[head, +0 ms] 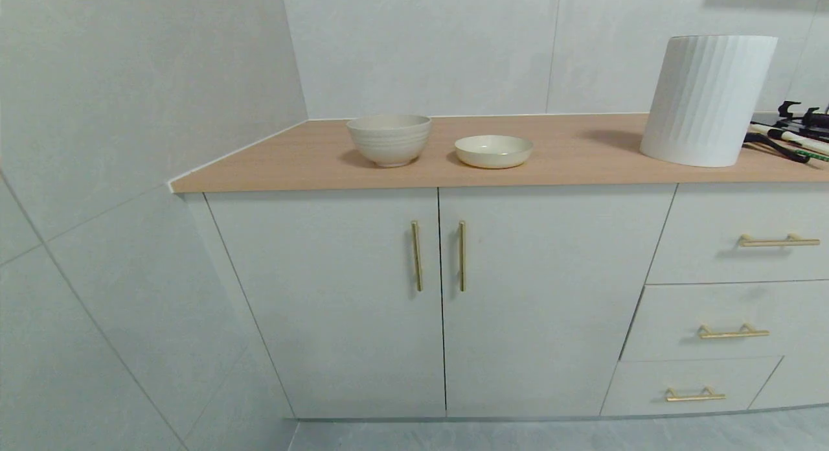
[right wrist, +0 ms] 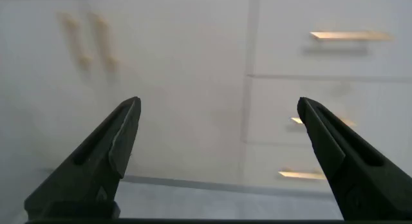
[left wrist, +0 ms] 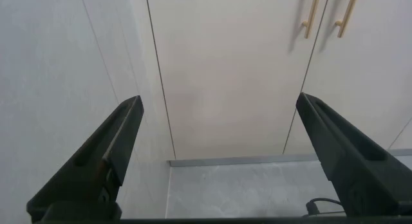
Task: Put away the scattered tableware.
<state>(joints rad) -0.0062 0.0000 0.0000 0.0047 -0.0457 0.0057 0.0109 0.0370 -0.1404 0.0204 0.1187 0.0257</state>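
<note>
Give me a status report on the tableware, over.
Left gripper, right gripper open, empty, facing white cabinet doors. Deep ribbed beige bowl and shallow cream dish apart on wooden countertop. Doors shut.

1. The light wooden countertop point(head: 583, 159) and white double-door cabinet point(head: 324, 295) are viewed from above, frontally, by the head camera.
2. That cabinet's lower front is faced closely by both wrist cameras.
</note>
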